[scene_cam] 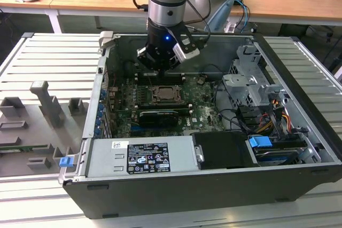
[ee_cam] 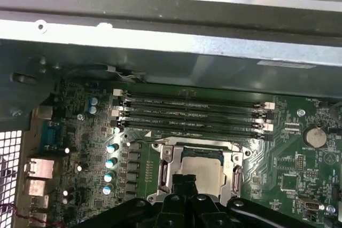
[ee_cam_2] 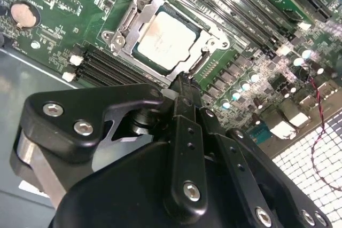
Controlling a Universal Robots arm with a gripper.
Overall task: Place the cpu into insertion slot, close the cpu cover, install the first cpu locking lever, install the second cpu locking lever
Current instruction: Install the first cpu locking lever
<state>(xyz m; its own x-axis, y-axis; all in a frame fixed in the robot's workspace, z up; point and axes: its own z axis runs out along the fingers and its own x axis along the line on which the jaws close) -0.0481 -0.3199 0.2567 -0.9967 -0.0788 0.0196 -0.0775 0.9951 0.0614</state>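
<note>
Hovering at the edge of the insertion slot (scene_cam: 168, 95), the gripper (ee_cam_2: 183, 81) has its fingers (ee_cam_2: 187, 110) drawn together, gripping nothing. Just past its tips the cpu (ee_cam_2: 165, 38) sits seated in the slot, with the cpu cover (ee_cam_2: 140, 9) flat around it. Memory slots (ee_cam: 192, 113) lie farther off, toward the case wall (ee_cam: 160, 41).

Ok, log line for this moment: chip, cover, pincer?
chip: seated, face showing through cover window | cover: lying flat around chip | pincer: close above cover's edge, contact unclear
</note>
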